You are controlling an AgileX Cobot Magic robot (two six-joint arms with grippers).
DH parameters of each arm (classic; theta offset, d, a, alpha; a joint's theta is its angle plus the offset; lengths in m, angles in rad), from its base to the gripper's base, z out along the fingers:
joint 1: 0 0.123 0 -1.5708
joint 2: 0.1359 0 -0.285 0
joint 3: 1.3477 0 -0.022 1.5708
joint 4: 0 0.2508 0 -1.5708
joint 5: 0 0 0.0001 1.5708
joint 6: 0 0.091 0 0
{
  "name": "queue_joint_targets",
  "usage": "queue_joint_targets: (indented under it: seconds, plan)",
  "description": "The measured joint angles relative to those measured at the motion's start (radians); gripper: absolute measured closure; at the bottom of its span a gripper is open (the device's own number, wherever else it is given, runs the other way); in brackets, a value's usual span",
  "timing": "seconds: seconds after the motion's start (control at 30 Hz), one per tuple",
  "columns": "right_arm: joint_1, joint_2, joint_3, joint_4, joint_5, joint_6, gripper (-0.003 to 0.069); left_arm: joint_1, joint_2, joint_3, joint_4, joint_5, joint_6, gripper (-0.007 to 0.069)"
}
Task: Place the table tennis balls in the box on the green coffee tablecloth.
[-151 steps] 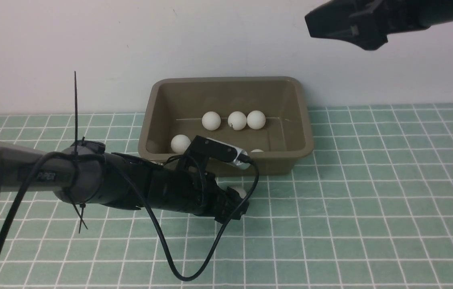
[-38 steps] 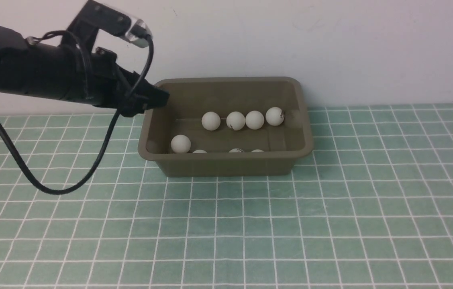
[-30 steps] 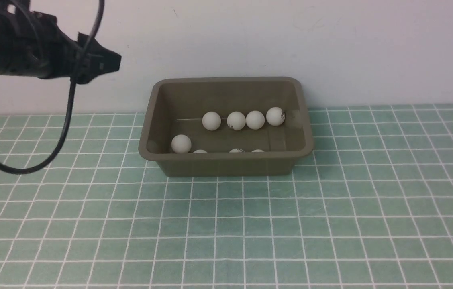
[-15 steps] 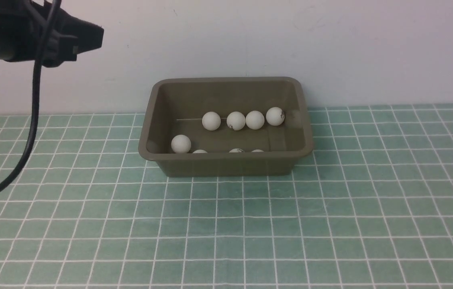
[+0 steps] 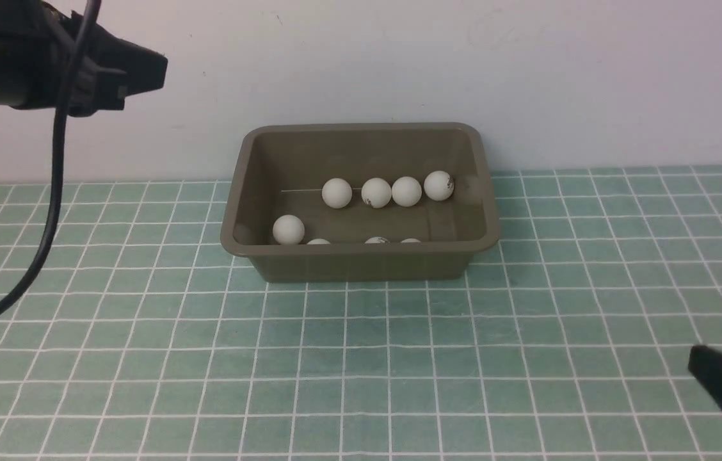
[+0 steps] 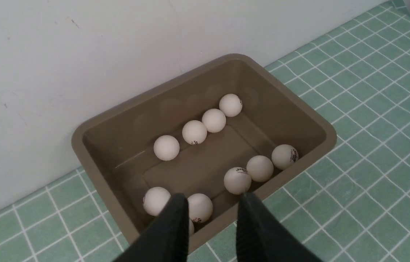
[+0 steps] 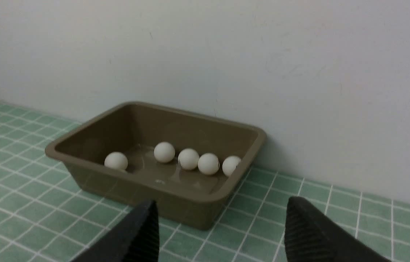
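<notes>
Green coffee tablecloth (image 5: 361, 371) covers the whole work surface, grid lines running to the wall; no loose ball shows anywhere on it in any of the three views. The box (image 5: 361, 259) sits on the cloth at 12 o'clock from the robot, back rim close against the wall. Left arm is raised high at about 10 o'clock, well apart from the box; the left gripper (image 6: 210, 227) has its fingers parted with nothing between them, as the left wrist view shows, looking down into the box. Right gripper (image 7: 219, 233) is low at about 4 o'clock in the front view, only partly in frame there; its own wrist view shows the fingers spread wide and empty, facing the box from across the cloth. The table tennis balls (image 6: 214, 120) all lie inside the box: a row of four along the far wall, six more bunched along the near wall, ten counted from the left wrist view. Judgement: the collecting step looks finished, every visible ball being in the box. The next move likely calls for no further grasp, only parking both arms clear without knocking the box rim.
</notes>
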Motion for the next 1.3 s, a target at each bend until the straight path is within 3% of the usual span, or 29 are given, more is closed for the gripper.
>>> queue_joint_targets:
  seconds: [0.43, 0.63, 0.7, 0.87, 1.3]
  plan:
    - [-0.034, -0.126, 0.091, 0.003, 0.056, 0.0, 0.0229, 0.0, 0.0, 0.0, 0.003, 0.065, 0.0, 0.045]
    - [-0.133, -0.214, 0.126, 0.008, 0.064, 0.0, 0.0229, 0.0, 0.0, 0.0, 0.002, 0.083, 0.0, 0.045]
    - [-0.235, -0.291, 0.13, 0.025, 0.065, 0.0, 0.0229, 0.0, 0.0, 0.0, -0.002, 0.096, 0.0, 0.045]
    - [-0.353, -0.374, 0.169, 0.023, 0.061, 0.0, 0.0229, 0.0, 0.0, 0.0, -0.031, 0.131, 0.0, 0.045]
    - [-0.46, -0.449, 0.3, 0.057, 0.082, 0.002, 0.023, 0.0, 0.0, 0.0, -0.05, 0.146, 0.0, 0.045]
